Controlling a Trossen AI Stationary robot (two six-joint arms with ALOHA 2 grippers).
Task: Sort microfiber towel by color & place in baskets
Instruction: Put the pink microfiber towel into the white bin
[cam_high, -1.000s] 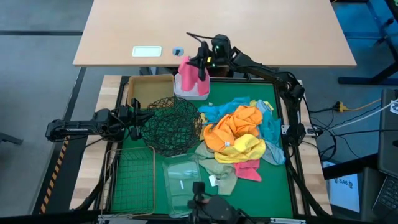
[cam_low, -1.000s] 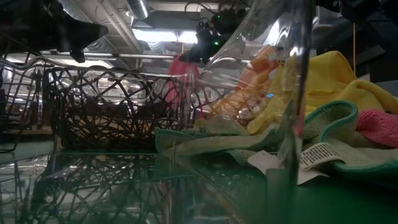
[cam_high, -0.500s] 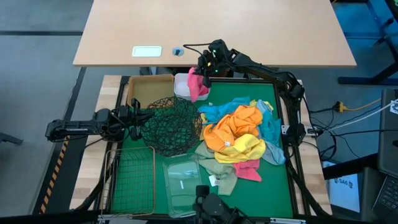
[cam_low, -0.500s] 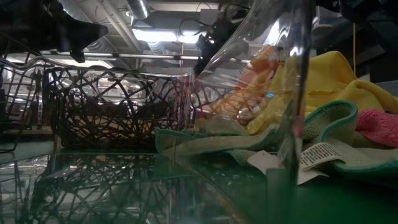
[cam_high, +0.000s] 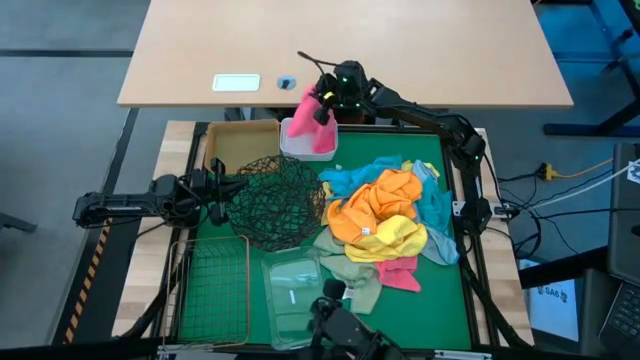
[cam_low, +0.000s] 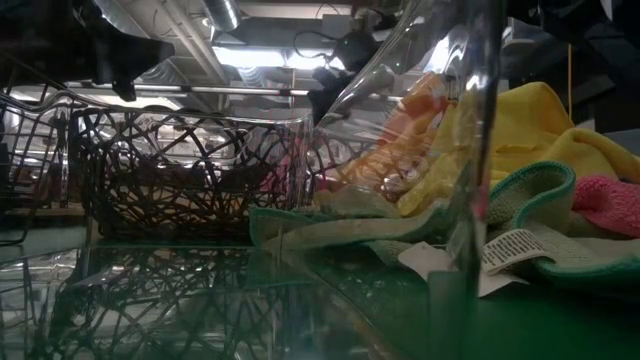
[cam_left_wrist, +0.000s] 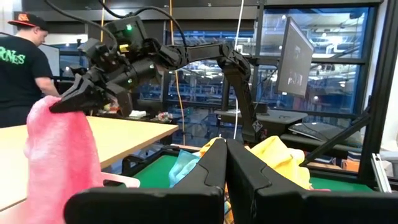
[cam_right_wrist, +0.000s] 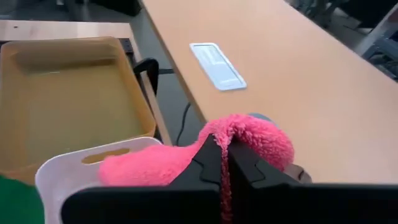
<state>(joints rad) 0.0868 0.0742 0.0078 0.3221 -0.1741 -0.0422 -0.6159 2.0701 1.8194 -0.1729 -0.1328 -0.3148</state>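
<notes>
Towels in a loose heap (cam_high: 385, 225) fill the green mat (cam_high: 445, 290) from the centre out toward three o'clock: an orange one (cam_high: 375, 205) on top, a yellow one (cam_high: 395, 238) just below it, blue ones (cam_high: 350, 178) poking out at the upper edge and along the right side, a pale olive one (cam_high: 350, 270) at the lower left of the heap, and a pink one (cam_high: 400, 274) at its lower edge. They all look soft and fuzzy, rumpled rather than folded.

One more pink towel (cam_high: 312, 125) hangs at twelve o'clock, pinched at its top by the right gripper (cam_high: 322, 100), whose fingers are closed on the fabric. Its lower end drapes down into the white tub (cam_high: 290, 142) at the mat's far edge. From the left arm's camera that cloth (cam_left_wrist: 59, 158) is a thick, fleecy column dangling from the dark fingertips.

A tan box (cam_high: 240, 143) sits just beside the white tub, toward eleven o'clock. The black mesh bowl (cam_high: 275, 200) rests at about nine o'clock from the heap, the wire basket (cam_high: 212, 290) lies at seven o'clock, and the clear tub (cam_high: 292, 290) sits at six o'clock.

The left gripper (cam_high: 222, 186) waits at nine o'clock by the rim of the mesh bowl, its fingers pressed together on nothing.

A person in a dark shirt (cam_left_wrist: 22, 68) stands in the room beyond the wooden desk (cam_high: 340, 45).
</notes>
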